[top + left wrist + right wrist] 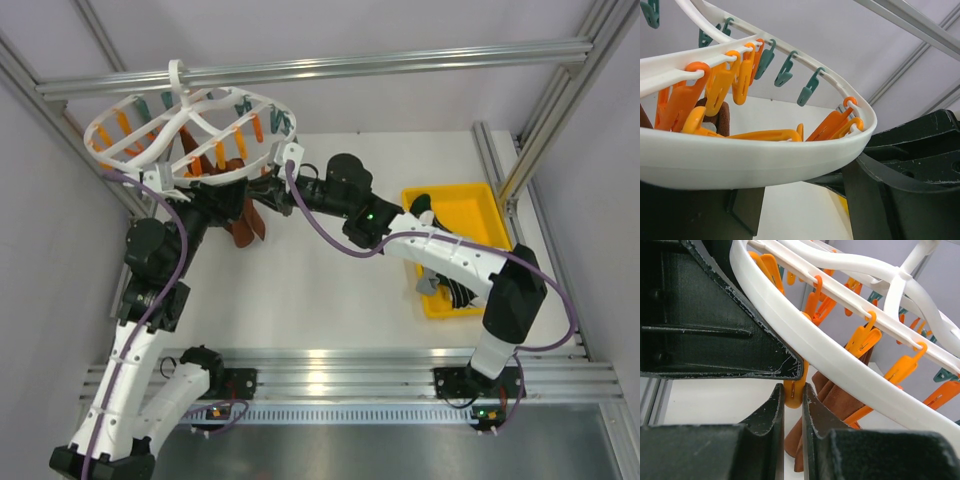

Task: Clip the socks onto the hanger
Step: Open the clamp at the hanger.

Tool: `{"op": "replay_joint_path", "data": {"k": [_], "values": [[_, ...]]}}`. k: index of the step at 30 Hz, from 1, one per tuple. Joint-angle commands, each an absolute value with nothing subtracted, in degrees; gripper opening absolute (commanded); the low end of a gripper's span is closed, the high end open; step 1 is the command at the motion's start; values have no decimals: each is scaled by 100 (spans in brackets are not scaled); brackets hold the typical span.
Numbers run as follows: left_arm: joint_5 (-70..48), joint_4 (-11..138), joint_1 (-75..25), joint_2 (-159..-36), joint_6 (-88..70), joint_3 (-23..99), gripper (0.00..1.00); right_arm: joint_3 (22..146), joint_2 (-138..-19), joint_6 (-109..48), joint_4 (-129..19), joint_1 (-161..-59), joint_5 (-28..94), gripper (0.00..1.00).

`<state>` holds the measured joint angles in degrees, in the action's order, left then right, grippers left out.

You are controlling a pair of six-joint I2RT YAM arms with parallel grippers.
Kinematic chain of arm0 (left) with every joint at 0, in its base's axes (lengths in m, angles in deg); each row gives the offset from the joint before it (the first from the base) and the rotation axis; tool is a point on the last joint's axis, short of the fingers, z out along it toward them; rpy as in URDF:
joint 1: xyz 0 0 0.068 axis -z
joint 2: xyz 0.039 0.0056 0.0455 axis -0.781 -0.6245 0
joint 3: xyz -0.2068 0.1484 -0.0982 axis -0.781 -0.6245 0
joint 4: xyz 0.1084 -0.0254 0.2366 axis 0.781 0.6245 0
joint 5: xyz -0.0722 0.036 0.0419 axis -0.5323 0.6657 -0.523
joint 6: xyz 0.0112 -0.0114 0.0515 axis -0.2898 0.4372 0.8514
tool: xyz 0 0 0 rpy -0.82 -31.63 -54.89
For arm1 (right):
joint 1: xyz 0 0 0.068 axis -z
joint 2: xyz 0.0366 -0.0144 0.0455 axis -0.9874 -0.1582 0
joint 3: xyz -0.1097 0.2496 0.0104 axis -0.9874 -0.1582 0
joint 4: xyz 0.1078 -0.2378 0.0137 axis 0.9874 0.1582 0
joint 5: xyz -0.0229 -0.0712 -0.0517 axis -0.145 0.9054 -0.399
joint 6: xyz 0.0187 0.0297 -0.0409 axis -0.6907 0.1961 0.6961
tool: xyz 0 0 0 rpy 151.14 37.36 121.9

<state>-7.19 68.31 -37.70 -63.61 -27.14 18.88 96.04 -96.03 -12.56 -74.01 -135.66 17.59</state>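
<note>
The white round hanger hangs from the frame bar at the back left, with orange and teal clips on it. A brown sock hangs from its near side, and shows in the right wrist view. My right gripper is shut on the lower end of an orange clip under the hanger's rim. My left gripper is open, and the rim lies across its fingertips and hides them. The two grippers are close together under the ring's near edge. Other socks lie in the yellow tray.
The yellow tray stands at the right of the white table, partly under my right arm. An aluminium frame bar crosses the back and uprights stand at both sides. My right gripper's body fills the right of the left wrist view.
</note>
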Motion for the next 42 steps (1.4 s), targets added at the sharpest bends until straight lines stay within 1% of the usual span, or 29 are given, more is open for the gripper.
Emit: {"op": "replay_joint_path", "data": {"k": [1, 9, 13, 15, 17, 22, 23, 24, 29, 30, 35, 42], "values": [[-460, 5857, -3764, -6562, -2783, 1724, 63, 9928, -9768, -1339, -7051, -13917, 1451, 0], [-549, 5689, -3650, -6377, -2599, 1556, 61, 10130, -9944, -1296, -6928, -14057, 1679, 0], [-646, 5662, -3641, -6351, -2529, 1512, 56, 10025, -9856, -1233, -6919, -14137, 1671, 0], [-654, 5828, -3641, -6255, -2537, 1512, 56, 9955, -9760, -1242, -6910, -14128, 1636, 0], [-830, 5987, -3641, -6123, -2450, 1504, 59, 9841, -9689, -1225, -6840, -14119, 1627, 0], [-743, 7384, -3641, -5727, -2327, 1828, 66, 9550, -9373, -1199, -6787, -14049, 1451, 0], [-777, 7498, -3641, -5675, -2274, 1942, 70, 9515, -9338, -1190, -6770, -14049, 1355, 0], [-821, 7621, -3650, -5544, -2222, 2004, 71, 9532, -9294, -1190, -6744, -14049, 1319, 0], [-1462, 8263, -3650, -5340, -1879, 2530, 78, 9585, -9258, -1146, -6577, -14005, 1144, 0], [-1463, 8360, -3650, -5323, -1809, 2610, 81, 9646, -9267, -1154, -6489, -13970, 1109, 0], [-745, 9054, -3659, -5208, -1536, 3033, 82, 9761, -9276, -1233, -6410, -13996, 976, 0], [-129, 9257, -3764, -5164, -1623, 3305, 85, 9910, -9276, -1049, -6164, -14277, 1055, 0]]}}
